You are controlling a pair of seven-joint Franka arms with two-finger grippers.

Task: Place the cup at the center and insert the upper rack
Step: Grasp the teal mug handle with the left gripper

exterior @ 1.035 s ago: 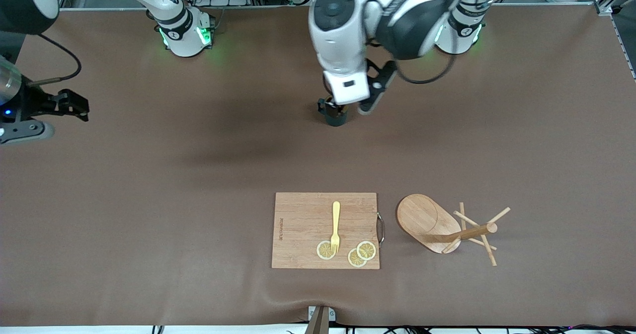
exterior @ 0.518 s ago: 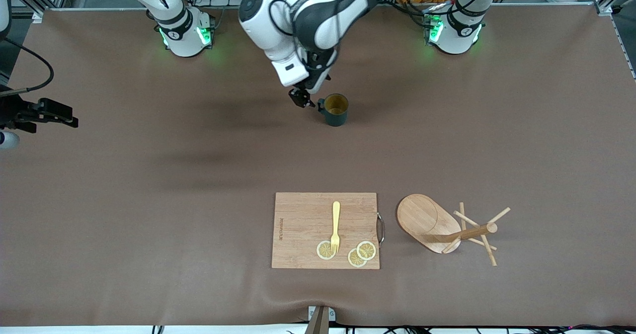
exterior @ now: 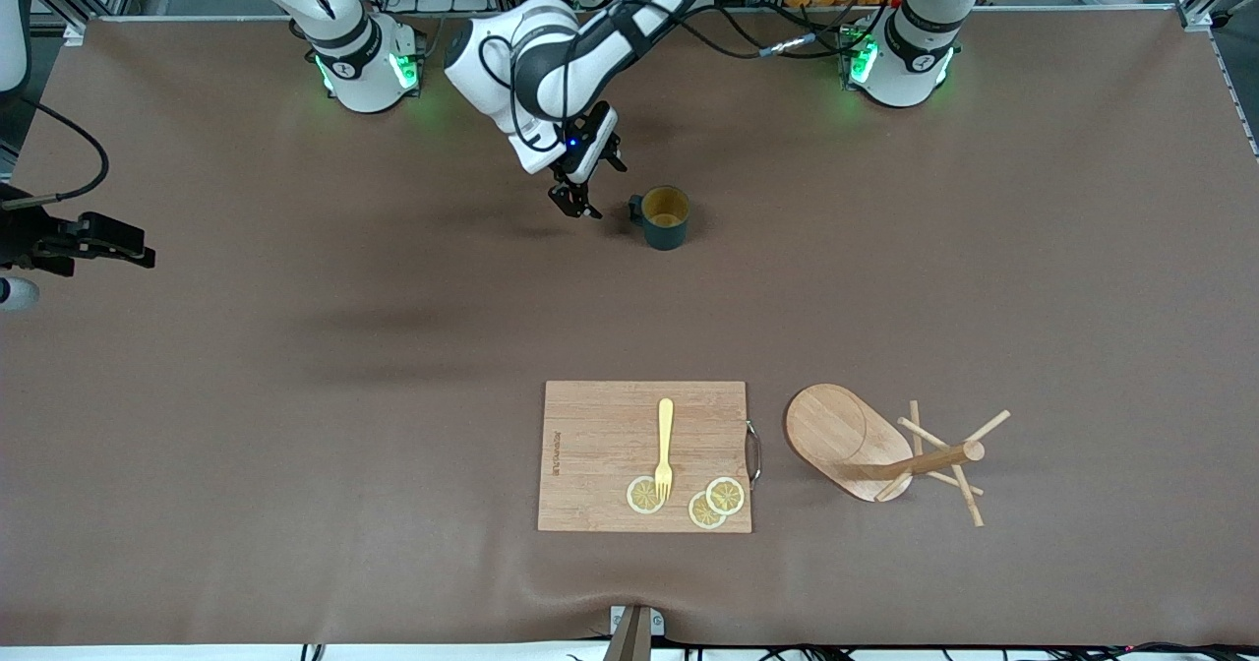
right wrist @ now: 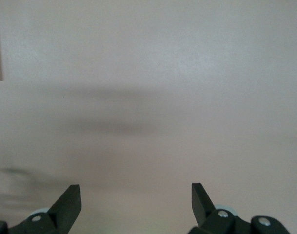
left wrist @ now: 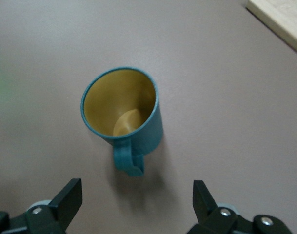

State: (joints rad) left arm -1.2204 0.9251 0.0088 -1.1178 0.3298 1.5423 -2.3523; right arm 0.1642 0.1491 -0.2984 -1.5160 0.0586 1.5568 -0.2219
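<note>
Brown table (exterior: 295, 395) — your cup (exterior: 665, 216) stands upright near its robot-side edge, left gripper (exterior: 575, 201) spread wide beside it; right gripper (exterior: 98, 240) waits, spread wide, over the right arm's edge.

Brown table (exterior: 295, 425): cup (exterior: 665, 218), cutting board (exterior: 610, 454), upper rack (exterior: 866, 445)

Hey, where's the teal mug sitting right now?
The teal mug stands upright on the brown table, farther from the front camera than the cutting board, with the open left gripper just beside its handle.
</note>
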